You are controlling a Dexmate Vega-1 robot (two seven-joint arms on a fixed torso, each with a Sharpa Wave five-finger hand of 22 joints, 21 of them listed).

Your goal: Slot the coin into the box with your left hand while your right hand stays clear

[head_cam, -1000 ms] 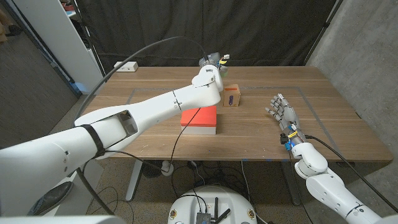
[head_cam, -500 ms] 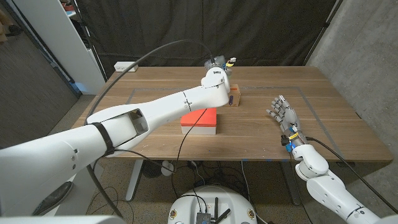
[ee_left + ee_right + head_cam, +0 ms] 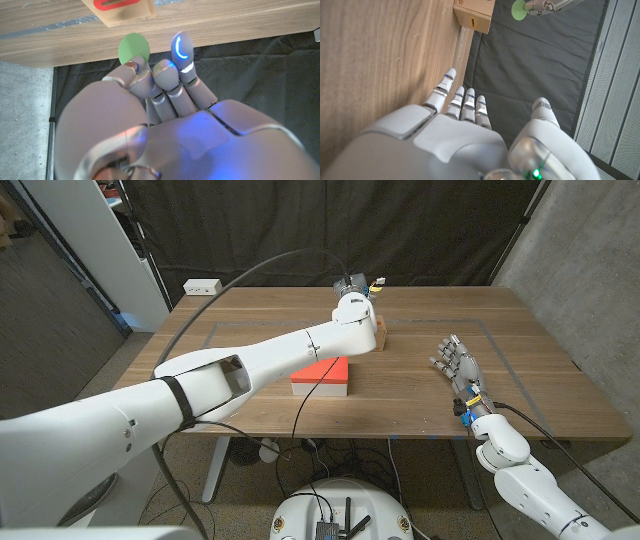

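My left hand reaches over the far middle of the table and pinches a green coin between thumb and fingertips. Just beyond the coin is the small wooden box with a red-rimmed slot in its top. In the head view my left wrist hides most of the box. The right wrist view shows the coin held in the air by my left hand, a gap away from the box. My right hand is held above the table at the right, fingers apart, holding nothing.
A red block on a white base lies in the table's middle, under my left forearm. A white power strip sits at the far left corner. The arm's black cable arcs over the left half of the table.
My left hand has swung right and farther away with the coin, still beside the box with a gap. The right hand has stayed in place.
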